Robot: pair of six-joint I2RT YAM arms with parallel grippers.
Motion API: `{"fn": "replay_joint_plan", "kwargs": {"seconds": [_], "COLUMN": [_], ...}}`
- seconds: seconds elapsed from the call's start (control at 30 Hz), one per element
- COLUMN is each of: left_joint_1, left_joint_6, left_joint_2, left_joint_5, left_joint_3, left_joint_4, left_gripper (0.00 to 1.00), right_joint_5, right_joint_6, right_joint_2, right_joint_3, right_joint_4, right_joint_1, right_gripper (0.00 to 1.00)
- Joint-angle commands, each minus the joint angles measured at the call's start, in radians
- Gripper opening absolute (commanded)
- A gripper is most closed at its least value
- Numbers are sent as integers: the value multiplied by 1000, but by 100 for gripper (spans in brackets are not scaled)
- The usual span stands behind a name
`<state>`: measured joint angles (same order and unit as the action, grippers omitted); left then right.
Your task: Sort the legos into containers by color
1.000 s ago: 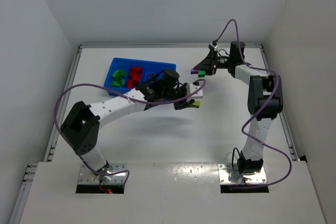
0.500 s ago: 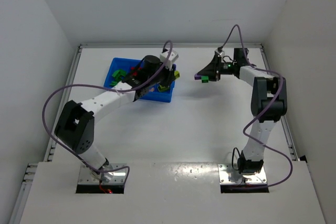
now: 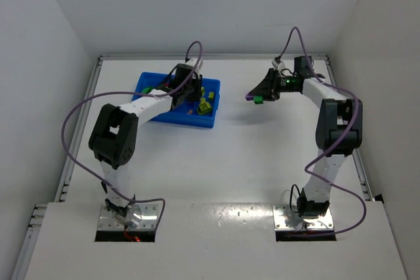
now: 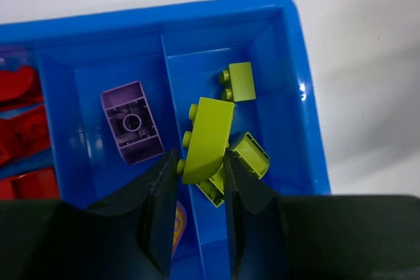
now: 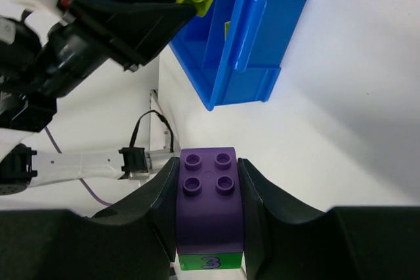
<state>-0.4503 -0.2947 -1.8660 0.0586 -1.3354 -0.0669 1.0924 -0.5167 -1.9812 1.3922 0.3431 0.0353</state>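
Directly over the tray's [image 4: 314, 136] 3 o'clock compartment [image 4: 197, 77], gripped a yellow-green brick [image 4: 209, 139] in left claw [image 4: 201, 159]; clamped a purple-green clump [image 5: 210, 214] in right claw [image 5: 209, 165].

— What is seen around the work area?
— A white tabletop [image 3: 216, 162] is enclosed by a plain left wall [image 3: 33, 63], back wall [image 3: 210, 4] and right wall [image 3: 387, 44].
— And the edges, the light?
— Metal rails [image 3: 64, 168] are fitted along the sides; soft shadows are cast under even light.
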Motion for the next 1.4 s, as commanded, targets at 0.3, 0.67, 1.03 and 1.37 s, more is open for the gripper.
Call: {"fn": "replay_joint_plan", "kwargs": {"seconds": [0.3, 0.67, 1.03, 1.37], "left_joint_1": [27, 33, -83, -341], "left_joint_6": [-44, -454, 120, 800], "left_joint_2": [-84, 2, 65, 303], "left_joint_5": [-223, -1001, -668, -122], "left_joint_3": [-100, 62, -88, 430], "left_joint_4": [-4, 602, 231, 686], "left_gripper": [80, 92, 87, 80], "right_joint_5": [-69, -329, -620, -580], "right_joint_6": [35, -415, -753, -851], "right_joint_2": [78, 202, 232, 252], "right_joint_3": [27, -183, -140, -157], "right_joint_4": [13, -381, -268, -173], "right_joint_1": [-9, -8, -83, -92], "right_gripper": [0, 0, 0, 0]}}
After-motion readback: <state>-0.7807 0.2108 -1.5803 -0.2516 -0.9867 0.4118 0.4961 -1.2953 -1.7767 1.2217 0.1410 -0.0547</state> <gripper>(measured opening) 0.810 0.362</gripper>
